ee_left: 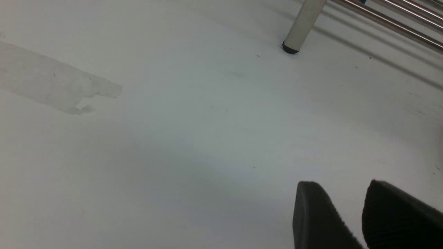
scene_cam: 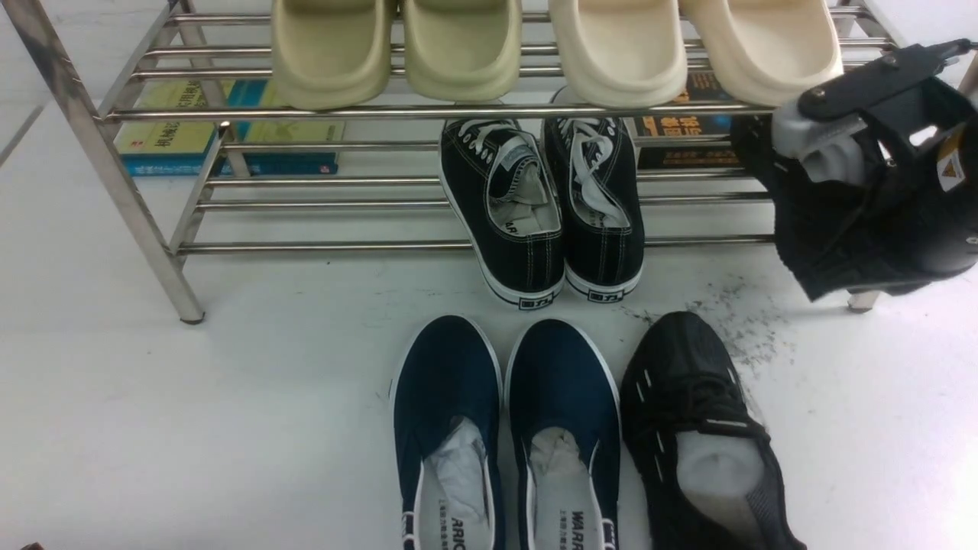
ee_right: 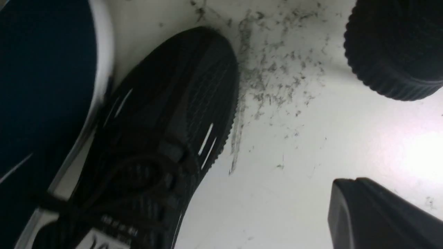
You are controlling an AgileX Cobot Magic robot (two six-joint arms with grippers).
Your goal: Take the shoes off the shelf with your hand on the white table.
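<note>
One black knit sneaker (scene_cam: pixel 688 397) lies on the white tabletop (scene_cam: pixel 229 428) at lower right of centre in the front view. Its toe points toward the shelf (scene_cam: pixel 113 177). The navy slip-ons (scene_cam: pixel 447 382) lie just beside it on the left, and a patch of dark scuff marks (scene_cam: pixel 737 321) lies off its toe. The other knit sneaker (scene_cam: pixel 802 244) is at the right edge of the frame, level with the shelf's lower tier and hiding the ends of its rods. Whether it rests on them cannot be told. The right arm (scene_cam: pixel 940 221) crowds against it from the right. In the right wrist view a single dark finger mass (ee_right: pixel 380 218) fills the lower right corner with bare tabletop past its tip. That sneaker's rounded, ribbed end (ee_right: pixel 391 52) stands apart in the upper right. The right jaws are pressed together, and no grip on the sneaker can be made out. The left jaws hang over bare tabletop, their two fingers (ee_left: pixel 318 221) part open with a clear gap between them, holding nothing. Black canvas sneakers (scene_cam: pixel 519 252) sit mid lower tier, and cream slides (scene_cam: pixel 458 53) fill the top tier.
</note>
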